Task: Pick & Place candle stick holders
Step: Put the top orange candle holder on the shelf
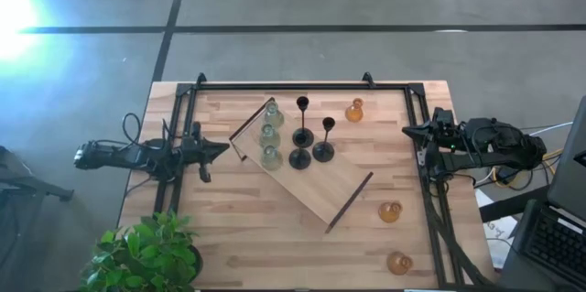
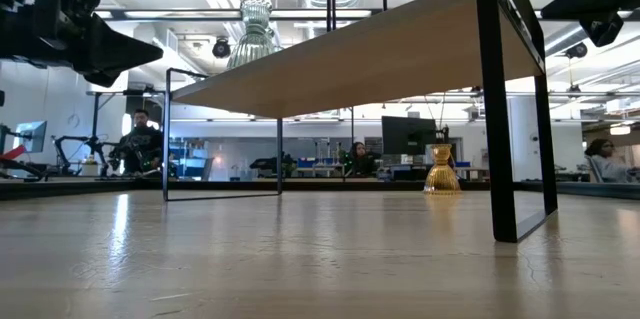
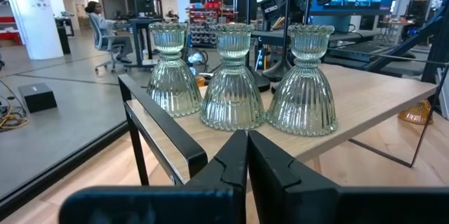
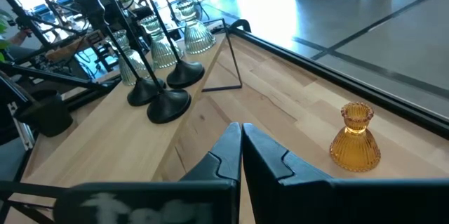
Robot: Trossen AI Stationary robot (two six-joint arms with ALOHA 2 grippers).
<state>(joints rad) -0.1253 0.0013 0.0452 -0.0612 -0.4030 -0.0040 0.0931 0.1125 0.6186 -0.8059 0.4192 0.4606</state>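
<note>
A large wooden board [image 1: 311,178] raised on black metal legs is seen standing diagonally across the middle of the table [image 1: 229,237], and every place below is given relative to it. Three pale green glass holders [image 1: 270,135] are lined up along the board's edge nearest the left arm; in the left wrist view they are seen upright in a row [image 3: 231,76]. Three black holders [image 1: 307,136] with round bases and thin stems are grouped on the board just beside the green ones, toward the right arm. One amber holder [image 1: 354,110] is placed on the table just off the board's far edge; in the right wrist view it is shown upright [image 4: 355,138]. Two more amber holders [image 1: 390,211] are found on the table off the board's end on the right arm's side, one [image 1: 398,263] nearer the table's front edge.

The left gripper [image 1: 218,150] is held off the board's end by the green holders, its fingers [image 3: 231,164] pressed together with nothing between them. The right gripper [image 1: 410,131] is held well apart from the board on the opposite side, its fingers [image 4: 228,150] likewise closed on nothing.
</note>
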